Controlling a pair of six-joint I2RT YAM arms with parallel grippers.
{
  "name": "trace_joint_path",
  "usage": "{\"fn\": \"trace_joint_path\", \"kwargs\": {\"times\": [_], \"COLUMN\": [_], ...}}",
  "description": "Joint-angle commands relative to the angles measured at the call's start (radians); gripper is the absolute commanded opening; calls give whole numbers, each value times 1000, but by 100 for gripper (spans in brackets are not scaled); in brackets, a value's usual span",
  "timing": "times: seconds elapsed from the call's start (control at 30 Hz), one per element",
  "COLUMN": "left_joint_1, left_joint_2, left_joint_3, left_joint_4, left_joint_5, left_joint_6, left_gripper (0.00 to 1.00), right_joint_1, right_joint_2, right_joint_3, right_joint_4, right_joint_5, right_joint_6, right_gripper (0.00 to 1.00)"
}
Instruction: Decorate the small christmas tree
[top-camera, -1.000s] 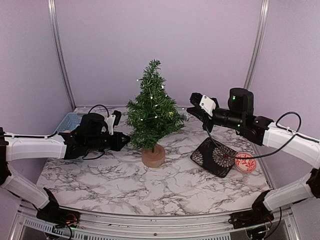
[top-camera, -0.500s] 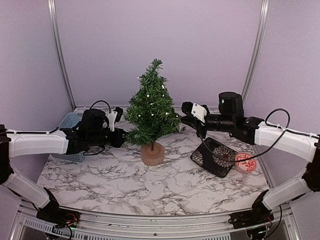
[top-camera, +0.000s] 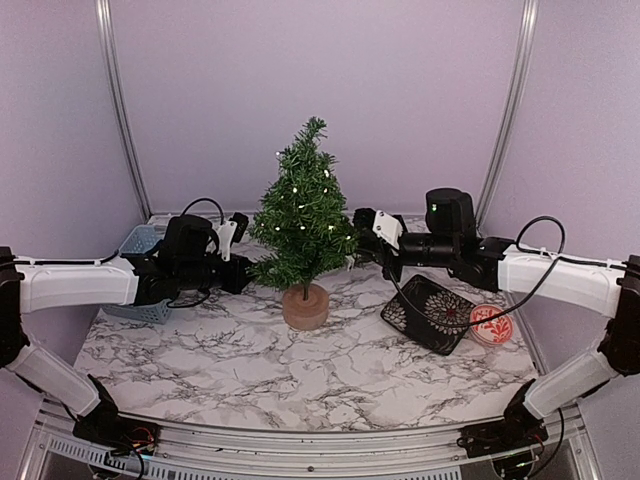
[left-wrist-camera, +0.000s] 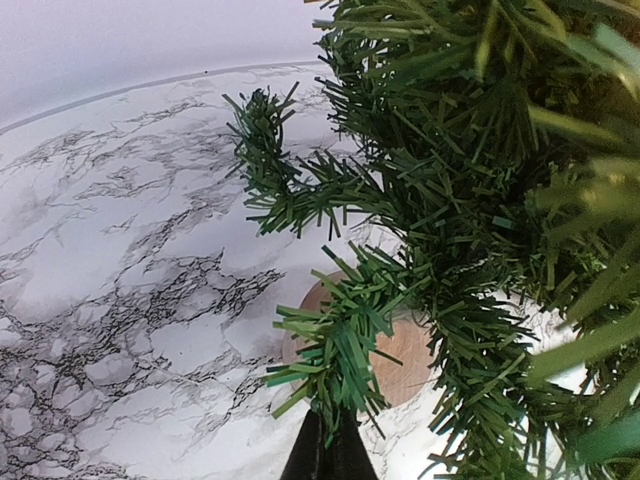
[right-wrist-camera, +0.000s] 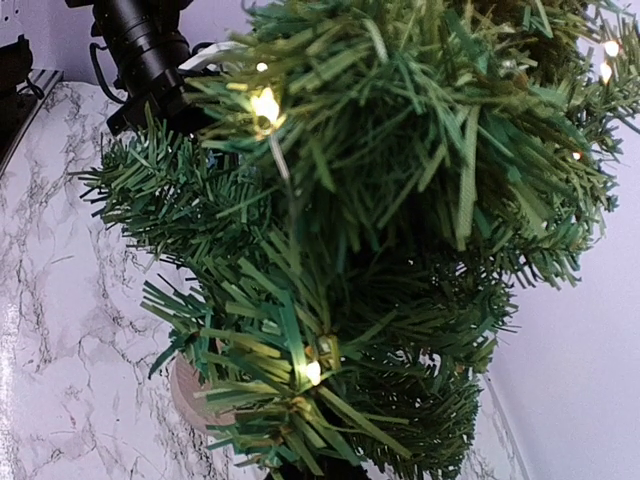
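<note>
The small christmas tree (top-camera: 303, 215) stands upright mid-table on its round wooden stump (top-camera: 306, 308), with tiny white lights lit among its branches. My left gripper (top-camera: 245, 272) is at its lower left side. In the left wrist view the left gripper (left-wrist-camera: 330, 440) is shut on the tip of a low branch (left-wrist-camera: 340, 345), above the stump (left-wrist-camera: 400, 350). My right gripper (top-camera: 360, 228) is pushed into the tree's right side. In the right wrist view its jaws are buried in needles, with a lit bulb (right-wrist-camera: 313, 372) right at the right gripper (right-wrist-camera: 320, 468), which is shut. Whether it pinches the light wire is hidden.
A blue basket (top-camera: 140, 245) sits at the back left behind my left arm. A black flower-patterned tray (top-camera: 432, 312) and a round red-and-white disc (top-camera: 490, 325) lie to the right of the tree. Purple walls close the back and sides.
My right gripper has moved left and slightly down, from clear of the tree into its right-hand branches. My left gripper has barely shifted and stays on the low branch.
</note>
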Motion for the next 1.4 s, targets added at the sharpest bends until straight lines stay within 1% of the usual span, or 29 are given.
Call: {"fn": "trace_joint_path", "kwargs": {"times": [0.0,0.27,0.33,0.47,0.53,0.63,0.73,0.77,0.8,0.83,0.87,0.9,0.97,1.0,1.1,1.17,1.2,1.3,1.37], "left_joint_1": [4,8,9,10,10,11,13,14,17,20,21,24,32,35,41,44,46,58,70], "left_joint_2": [13,0,-2,-14,-25,-49,-74,-84,-96,-110,-125,-142,-179,-197,-268,-322,-363,-433,-461], "left_joint_3": [34,30,28,22,19,14,9,7,4,1,-2,-6,-13,-16,-40,-56,-59,-39,-4], "left_joint_4": [-26,-34,-36,-38,-38,-37,-40,-41,-45,-47,-51,-55,-68,-74,-82,-90,-103,-159,-240], "left_joint_5": [12,8,8,4,1,4,-1,-2,-5,-10,-18,-25,-35,-35,-45,-62,-73,-121,-196], "left_joint_6": [23,27,27,26,26,21,16,13,10,8,6,4,-1,-4,-15,-25,-29,-52,-91], "left_gripper": [0,0,0,0,9,29,43,49,55,68,78,86,95,98,99,99,99,99,99], "right_joint_1": [12,12,13,18,22,24,24,24,25,24,24,24,25,25,24,25,25,23,22], "right_joint_2": [-24,-116,-135,-169,-187,-221,-262,-280,-294,-311,-328,-346,-378,-395,-444,-480,-505,-554,-580], "right_joint_3": [-21,-76,-86,-98,-104,-122,-140,-147,-153,-160,-168,-176,-192,-193,-206,-221,-225,-236,-238], "right_joint_4": [59,67,56,25,11,4,5,5,4,3,4,3,-7,-11,-44,-62,-69,-100,-121], "right_joint_5": [-7,31,38,50,61,83,117,128,138,152,165,182,226,241,275,296,309,356,385], "right_joint_6": [52,98,102,107,110,129,160,176,188,202,215,229,255,270,309,339,357,397,438], "right_gripper": [2,19,25,35,40,45,50,52,54,56,59,62,69,73,84,95,98,99,99]}}
